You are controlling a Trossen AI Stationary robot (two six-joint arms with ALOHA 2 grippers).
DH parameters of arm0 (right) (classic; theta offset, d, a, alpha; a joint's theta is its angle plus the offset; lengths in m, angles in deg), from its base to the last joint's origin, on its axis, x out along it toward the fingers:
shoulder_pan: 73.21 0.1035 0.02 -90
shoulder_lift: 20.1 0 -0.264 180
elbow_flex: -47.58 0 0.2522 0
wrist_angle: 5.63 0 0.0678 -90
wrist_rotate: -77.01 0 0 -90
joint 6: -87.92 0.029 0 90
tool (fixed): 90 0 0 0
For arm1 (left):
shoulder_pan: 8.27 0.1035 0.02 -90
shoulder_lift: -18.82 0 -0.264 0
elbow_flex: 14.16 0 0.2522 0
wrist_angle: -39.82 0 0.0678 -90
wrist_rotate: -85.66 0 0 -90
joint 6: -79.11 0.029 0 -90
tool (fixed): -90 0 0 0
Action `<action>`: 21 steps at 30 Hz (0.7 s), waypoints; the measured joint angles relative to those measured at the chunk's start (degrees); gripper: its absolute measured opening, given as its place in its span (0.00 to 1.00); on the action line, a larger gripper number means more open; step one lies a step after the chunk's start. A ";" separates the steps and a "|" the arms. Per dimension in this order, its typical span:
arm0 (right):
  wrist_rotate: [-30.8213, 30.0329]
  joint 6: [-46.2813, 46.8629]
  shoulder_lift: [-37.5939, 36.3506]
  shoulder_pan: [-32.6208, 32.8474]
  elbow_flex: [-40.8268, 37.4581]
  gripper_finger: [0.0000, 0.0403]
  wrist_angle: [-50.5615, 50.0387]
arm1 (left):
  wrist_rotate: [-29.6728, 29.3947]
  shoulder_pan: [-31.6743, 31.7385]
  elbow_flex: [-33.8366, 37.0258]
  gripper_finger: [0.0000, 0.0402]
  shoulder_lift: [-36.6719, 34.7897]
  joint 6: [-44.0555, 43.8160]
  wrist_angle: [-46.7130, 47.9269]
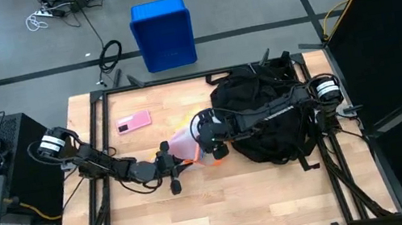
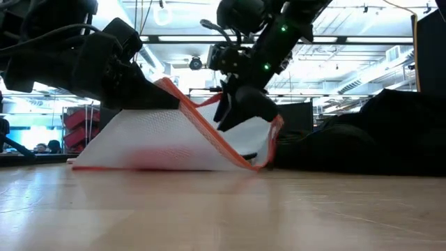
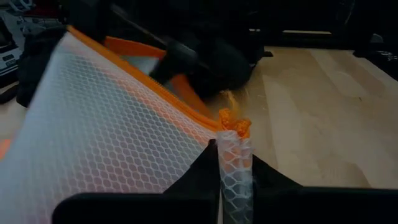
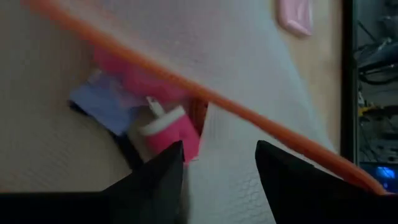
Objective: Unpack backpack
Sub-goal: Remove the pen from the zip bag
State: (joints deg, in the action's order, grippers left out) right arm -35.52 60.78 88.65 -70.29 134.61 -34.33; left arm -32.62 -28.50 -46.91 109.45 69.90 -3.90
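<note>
The wooden table (image 1: pixel 225 206) carries everything. On its right half lies the backpack (image 1: pixel 267 118), a black soft heap slumped on the boards, its long axis running roughly from the table's far edge toward the near edge, with straps trailing off toward the near right corner. Which end is its top cannot be told.

Just left of the backpack, near the table's middle, a white mesh pouch with an orange zipper edge (image 2: pixel 174 136) is lifted at an angle: its lower edge rests on the wood and its zipper edge rises between the two grippers. Its long axis runs left to right across the table.

The left gripper (image 3: pixel 235 168) is clamped tight on a corner of the pouch, the mesh pinched between its fingers beside the orange zipper end. The right gripper (image 4: pixel 217 162) reaches out from over the backpack to the pouch's open edge, fingers partly apart with the mesh between them; a firm hold cannot be told. Beyond those fingers show a small pink-and-white item (image 4: pixel 168 130) and something pale blue (image 4: pixel 102 102).

A pink phone (image 1: pixel 134 122) lies flat on the table's far left.
</note>
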 joint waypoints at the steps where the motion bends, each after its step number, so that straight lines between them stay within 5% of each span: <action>1: 0.15 -0.01 0.00 0.40 0.18 0.44 -0.21 | 0.17 -0.02 0.00 0.00 0.00 0.00 0.04; 9: 8.27 2.19 -0.02 4.63 1.59 0.39 -5.99 | 0.90 -0.02 0.00 0.00 0.00 0.00 0.18; 21: 10.30 -0.24 4.48 0.99 1.51 0.36 -6.16 | 1.13 -0.02 -0.11 0.00 0.00 -0.27 -0.01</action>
State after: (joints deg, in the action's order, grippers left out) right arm -25.22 60.54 93.13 -69.30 136.12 -40.50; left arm -31.49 -28.52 -47.01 109.45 69.62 -3.91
